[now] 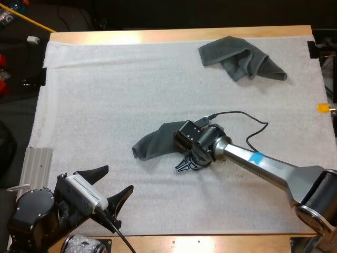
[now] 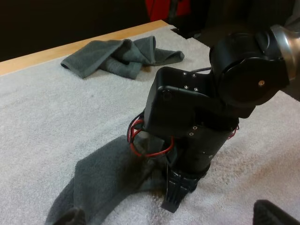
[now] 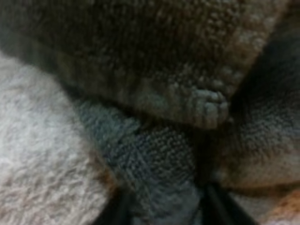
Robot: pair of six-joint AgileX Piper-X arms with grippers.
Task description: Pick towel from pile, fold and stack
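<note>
Nearest, over the near left corner of the white mat point(image 1: 105, 95): left gripper point(image 1: 111, 183), black fingers spread wide, released, gripping nothing and well apart from either towel. From its own wrist camera, two dark fingertips point(image 2: 276, 213), one off to each side of the other arm's wrist.

Farther in, about the middle of the mat: right gripper point(image 1: 188, 164), reaching in from the right edge and tipped steeply down onto the near towel point(image 1: 152, 143). Planted at that towel's near right end. Seen from the left wrist camera, the same right gripper point(image 2: 172, 194) pointing straight down, tip at the mat right where the near towel point(image 2: 101, 180) ends. Up close from the right wrist camera, dark fingers point(image 3: 215, 208) on either side of a bunched fold of the near towel point(image 3: 154, 154), partly open around the cloth.

Near towel itself: dark grey-green, crumpled, long and narrow, stretching leftward from the gripper to a rounded, rolled end, partly hidden under the right arm's wrist.

Farthest, toward the far right corner of the mat, close to the far edge of the wooden table point(image 1: 174, 36): far towel point(image 1: 239, 58), also dark grey-green, loosely crumpled with one pointed flap toward the right, touched by neither gripper and well apart from the near towel. Same far towel point(image 2: 117, 56) beyond the right arm from the left wrist camera
</note>
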